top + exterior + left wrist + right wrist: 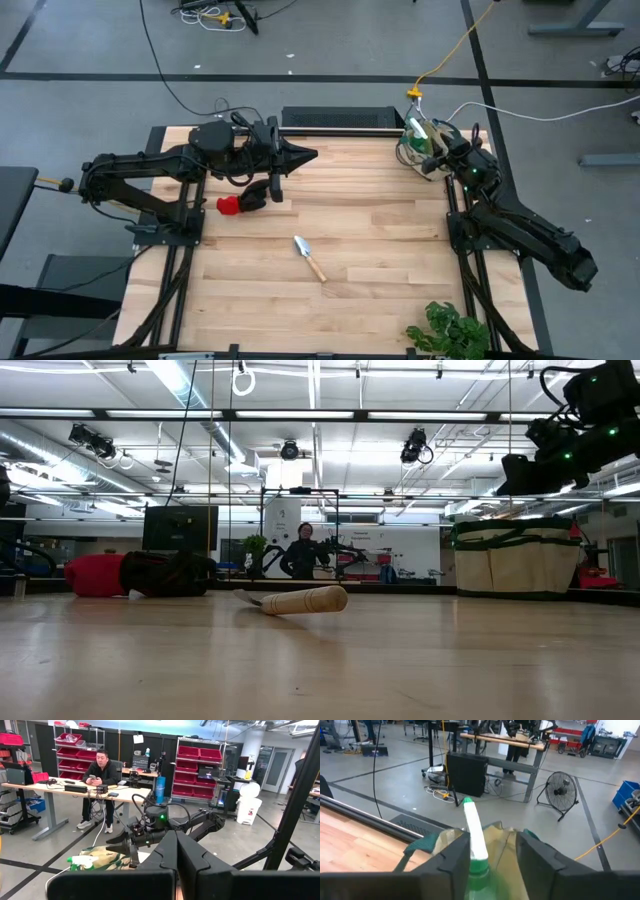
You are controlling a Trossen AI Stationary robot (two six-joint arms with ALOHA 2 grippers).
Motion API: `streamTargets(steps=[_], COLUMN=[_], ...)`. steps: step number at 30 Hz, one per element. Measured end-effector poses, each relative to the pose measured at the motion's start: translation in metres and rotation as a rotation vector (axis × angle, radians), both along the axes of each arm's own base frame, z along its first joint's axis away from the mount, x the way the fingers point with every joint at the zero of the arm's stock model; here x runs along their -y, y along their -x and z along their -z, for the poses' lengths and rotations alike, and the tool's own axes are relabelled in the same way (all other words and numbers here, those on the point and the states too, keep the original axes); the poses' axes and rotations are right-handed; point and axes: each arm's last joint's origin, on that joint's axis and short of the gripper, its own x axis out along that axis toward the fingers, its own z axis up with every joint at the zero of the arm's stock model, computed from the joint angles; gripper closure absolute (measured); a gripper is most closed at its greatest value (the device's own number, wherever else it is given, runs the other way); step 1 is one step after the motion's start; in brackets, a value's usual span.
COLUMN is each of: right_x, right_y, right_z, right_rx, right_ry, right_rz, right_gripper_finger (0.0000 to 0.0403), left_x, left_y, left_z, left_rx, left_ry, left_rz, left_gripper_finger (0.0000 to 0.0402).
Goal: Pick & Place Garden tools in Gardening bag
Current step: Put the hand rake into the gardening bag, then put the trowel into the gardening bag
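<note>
**Spray bottle sits in the bag as the jaws part**

Left arm first: it lies folded along the far-left edge of the table, its left gripper (305,155) pinched fully together with nothing in it, pointing toward the middle of the far edge. Just beside it on the wood lies the red-and-black glove (243,201), untouched. Near the centre of the table rests the wooden-handled silver trowel (309,257), well apart from both arms. At the near right corner a leafy green plant (451,333) sits at the table edge.

Over at the far right corner stands the gardening bag (516,558), beige with a darker rim. The right gripper (493,852) hovers directly above its mouth, jaws spread partway, and the green spray bottle (475,840) sits in the bag, below the fingers (452,860).

The bag sits right at the table's corner, so a bottle that tips could catch the rim, knock the soft fabric over, or fall to the floor outside. If the fingers drag on the bottle while lifting away, they could pull it back out or tug the bag sideways. The glove and trowel are not yet packed.
</note>
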Motion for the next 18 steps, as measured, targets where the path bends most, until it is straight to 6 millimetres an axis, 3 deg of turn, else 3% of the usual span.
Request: streamTargets(steps=[7,18], right_x=[-0.0002,0.0], right_y=[0.0002,-0.0005], right_z=[0.0014,-0.0013], right_rx=[0.007,0.032], right_ry=[-0.018,0.0], right_rz=[0.003,-0.012], right_gripper_finger=[0.0207,0.0202], left_x=[0.0,0.0], left_y=[0.0,0.0], left_z=[0.0,0.0], left_rx=[0.0,0.001], left_ry=[-0.001,0.008], left_rz=[0.0,0.001], left_gripper_finger=[0.04,0.04])
